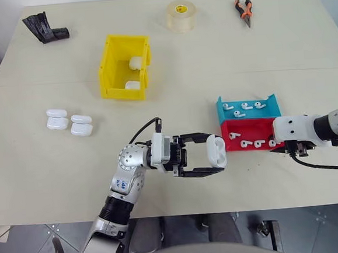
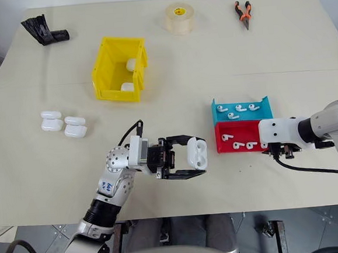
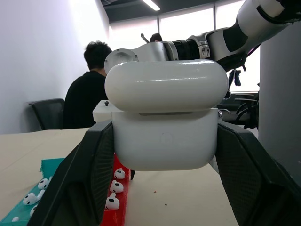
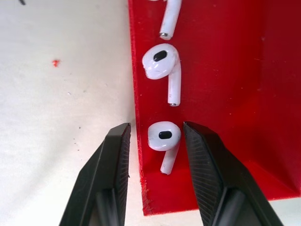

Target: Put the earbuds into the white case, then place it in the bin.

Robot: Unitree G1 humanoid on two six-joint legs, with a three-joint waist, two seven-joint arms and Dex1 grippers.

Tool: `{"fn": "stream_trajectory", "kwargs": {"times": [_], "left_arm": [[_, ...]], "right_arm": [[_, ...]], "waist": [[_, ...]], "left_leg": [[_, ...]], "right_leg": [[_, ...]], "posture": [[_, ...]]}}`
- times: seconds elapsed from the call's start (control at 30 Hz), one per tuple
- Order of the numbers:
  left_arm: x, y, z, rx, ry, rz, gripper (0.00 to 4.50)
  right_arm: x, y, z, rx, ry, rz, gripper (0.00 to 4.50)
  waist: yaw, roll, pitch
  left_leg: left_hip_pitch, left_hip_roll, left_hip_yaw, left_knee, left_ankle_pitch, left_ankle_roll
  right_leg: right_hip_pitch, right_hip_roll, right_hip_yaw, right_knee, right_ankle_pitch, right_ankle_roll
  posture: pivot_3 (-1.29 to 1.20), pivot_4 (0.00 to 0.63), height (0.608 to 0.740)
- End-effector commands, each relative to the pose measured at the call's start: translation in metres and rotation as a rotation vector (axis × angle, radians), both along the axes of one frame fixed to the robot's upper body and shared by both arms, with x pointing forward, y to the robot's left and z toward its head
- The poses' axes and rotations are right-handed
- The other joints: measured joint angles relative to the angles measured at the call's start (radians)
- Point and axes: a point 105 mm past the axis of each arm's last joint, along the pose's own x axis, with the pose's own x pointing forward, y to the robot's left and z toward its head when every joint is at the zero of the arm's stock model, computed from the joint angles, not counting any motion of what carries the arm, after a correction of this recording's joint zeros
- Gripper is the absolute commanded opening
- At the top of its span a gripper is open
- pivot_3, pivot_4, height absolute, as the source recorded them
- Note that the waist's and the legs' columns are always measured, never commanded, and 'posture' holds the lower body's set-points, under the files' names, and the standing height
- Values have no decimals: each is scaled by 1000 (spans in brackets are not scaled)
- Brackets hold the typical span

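Observation:
My left gripper (image 1: 212, 153) is shut on the white case (image 1: 216, 152), held off the table in front of me with its lid hinged open. Up close, the black fingers (image 3: 89, 179) clamp both sides of the case (image 3: 164, 141). To the right, the red tray (image 1: 251, 129) holds several earbuds. My right gripper (image 4: 155, 127) points down at that tray's (image 4: 225, 70) near corner, open. One finger stands outside the tray wall, the other inside, with one earbud (image 4: 163, 136) between them. A second earbud (image 4: 162, 66) lies just beyond. The yellow bin (image 1: 109, 72) stands at the far middle.
A blue tray (image 1: 256, 114) with several earbuds adjoins the red one. Two white cases lie in the bin; two more cases (image 1: 69, 121) sit at the left. A tape roll (image 1: 181, 15), pliers (image 1: 243, 10) and a black object (image 1: 45, 28) line the far edge. A person (image 3: 89, 89) sits beyond.

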Motion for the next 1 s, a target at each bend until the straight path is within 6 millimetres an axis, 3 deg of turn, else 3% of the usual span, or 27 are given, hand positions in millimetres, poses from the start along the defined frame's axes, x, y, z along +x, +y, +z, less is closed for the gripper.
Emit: {"fn": "stream_trajectory", "kwargs": {"times": [0.03, 0.13, 0.23, 0.3, 0.63, 0.8, 0.93, 1.0], "left_arm": [[-3, -1, 11, -32, -37, -6, 2796], [-3, -1, 11, -33, -38, -5, 2796], [-3, -1, 11, -34, -40, -3, 2796], [-3, 0, 11, -33, -41, -2, 2796], [-1, 1, 12, -30, -44, -9, 2796], [-2, 6, 14, -33, -33, -44, 2796], [4, 12, 18, -38, -29, -37, 2796], [4, 13, 17, -15, -27, -48, 2796]], "right_arm": [[0, 1, 1, -14, 2, 21, 1791], [0, 0, 0, -19, 4, 23, 1791], [0, 0, -1, -21, 6, 27, 1242], [0, 0, -1, -21, 7, 28, 641], [-2, 1, 6, 22, -20, 13, 641], [-9, 14, 35, 193, -84, 10, 641], [-21, 45, 65, 541, -274, 89, 641], [-32, 57, 67, 692, -270, 78, 641]], "waist": [[1, 0, 0], [1, 0, 0], [0, 0, 0], [-1, 0, 0], [0, 0, 0], [1, 0, 0], [5, 0, 0], [6, 0, 0]], "left_leg": [[0, 0, 0, 0, 0, 0], [0, 0, 0, 0, 0, 0], [0, 0, 0, 0, 0, 0], [0, 0, 0, 0, 0, 0], [0, 0, 0, 1, 0, 0], [0, 0, 0, 1, 0, 0], [0, 0, -2, 1, 0, 0], [-1, 0, -3, 1, 0, 0]], "right_leg": [[0, 0, 0, 0, 0, 0], [0, 0, 0, 0, 0, 0], [0, 0, 0, 0, 0, 0], [0, 0, 0, 0, 0, 0], [0, 0, 0, 0, 0, 0], [0, 0, 0, 0, 0, 0], [1, 0, -2, 0, 0, 0], [1, 0, -3, 0, 0, 0]], "posture": [[0, 150, 740], [0, 150, 740], [0, 150, 740], [0, 150, 740], [0, 150, 740], [0, 150, 740], [0, 150, 740], [0, 150, 740]]}}
